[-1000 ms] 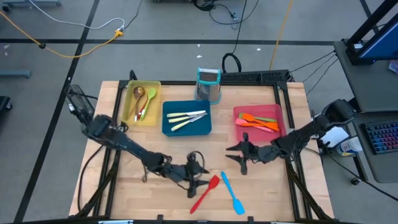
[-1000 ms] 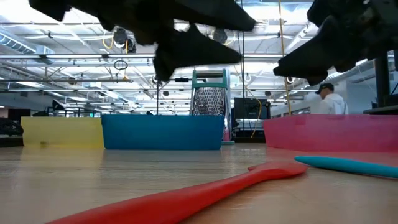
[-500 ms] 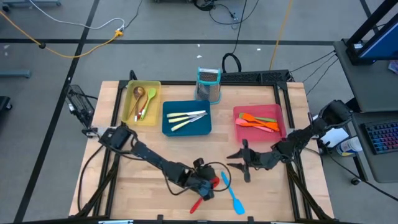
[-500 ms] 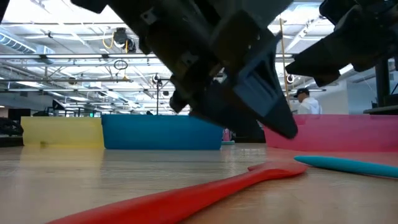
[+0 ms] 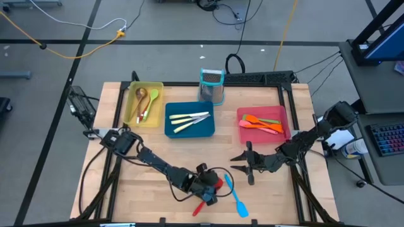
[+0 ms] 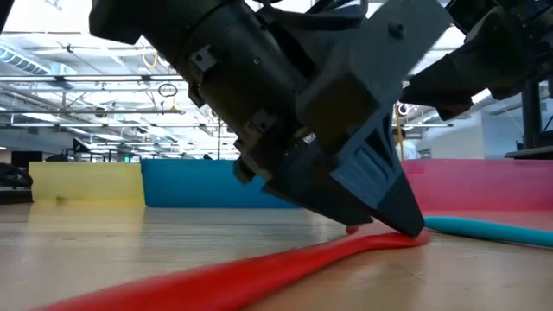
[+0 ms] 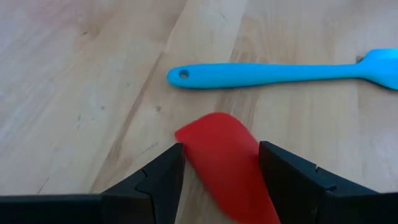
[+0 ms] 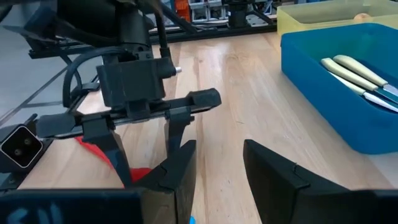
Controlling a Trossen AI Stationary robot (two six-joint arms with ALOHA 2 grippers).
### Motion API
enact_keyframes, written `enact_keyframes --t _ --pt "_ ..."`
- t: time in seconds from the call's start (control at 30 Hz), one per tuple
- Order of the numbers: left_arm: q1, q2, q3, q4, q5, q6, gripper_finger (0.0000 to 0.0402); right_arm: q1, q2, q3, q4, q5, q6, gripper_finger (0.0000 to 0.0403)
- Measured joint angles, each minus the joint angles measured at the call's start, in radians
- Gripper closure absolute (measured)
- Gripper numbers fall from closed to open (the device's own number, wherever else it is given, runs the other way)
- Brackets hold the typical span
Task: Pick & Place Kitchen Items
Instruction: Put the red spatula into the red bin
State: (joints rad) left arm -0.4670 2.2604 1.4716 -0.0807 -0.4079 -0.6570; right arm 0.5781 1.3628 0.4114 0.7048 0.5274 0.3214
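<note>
Since the earlier frames, the left gripper (image 5: pixel 213 188) has been travelling from beside the red spatula (image 7: pixel 231 168) down onto it, and it is now straddling the blade end with its fingers (image 7: pixel 155 180) partly open, one on each side, not yet clamping. The red spatula is lying flat on the tabletop (image 5: pixel 158 145) near the front edge, with the blue spatula (image 7: pixel 280 73) just beside it. The right gripper (image 5: pixel 247 162) is hovering over the tabletop in front of the red tray (image 5: pixel 283 113), fingers partly apart and grasping nothing. Risk: the blade is thin and flat against the wood, so closing fingers could skid over it or pinch only an edge, letting it pivot or nudging the blue spatula.
</note>
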Motion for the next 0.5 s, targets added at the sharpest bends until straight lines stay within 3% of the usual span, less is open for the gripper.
enact_keyframes --t 0.3,0.5 --pt "-0.001 0.022 0.004 -0.091 0.005 0.021 0.0196 0.000 0.000 0.000 -0.005 0.000 0.007 0.0277" --pt "0.013 0.023 -0.001 -0.062 0.060 0.044 0.0271 0.000 0.000 0.000 -0.005 0.003 0.007 0.0277"
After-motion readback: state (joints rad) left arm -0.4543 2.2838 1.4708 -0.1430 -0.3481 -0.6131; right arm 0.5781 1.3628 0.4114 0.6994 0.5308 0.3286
